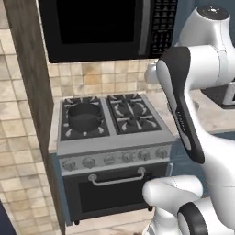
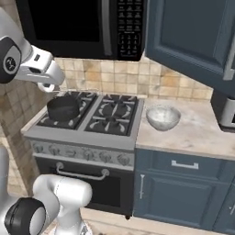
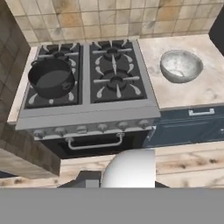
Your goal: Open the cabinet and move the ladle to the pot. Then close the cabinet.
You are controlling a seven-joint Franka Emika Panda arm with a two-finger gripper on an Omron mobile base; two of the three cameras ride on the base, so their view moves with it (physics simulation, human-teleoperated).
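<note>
The dark slate-blue wall cabinet (image 2: 193, 32) hangs at the upper right, above the counter, with its door open and a silver bar handle (image 2: 228, 53) at the frame's edge. The ladle is hidden. The dark pot (image 1: 85, 114) (image 2: 63, 108) (image 3: 51, 78) stands empty on the stove's front left burner. My gripper (image 2: 46, 86) is up high in front of the stove, facing it. Just a bit of its white hand pokes out from behind the arm, and its fingers are hidden.
A black microwave (image 2: 82, 25) hangs over the stove (image 2: 87, 124). A grey bowl (image 2: 163, 117) (image 3: 180, 65) sits on the counter (image 2: 197, 131) to the right of the stove. A brown wall panel (image 1: 32, 92) borders the stove on the left. Blue drawer fronts (image 2: 183, 165) lie below the counter.
</note>
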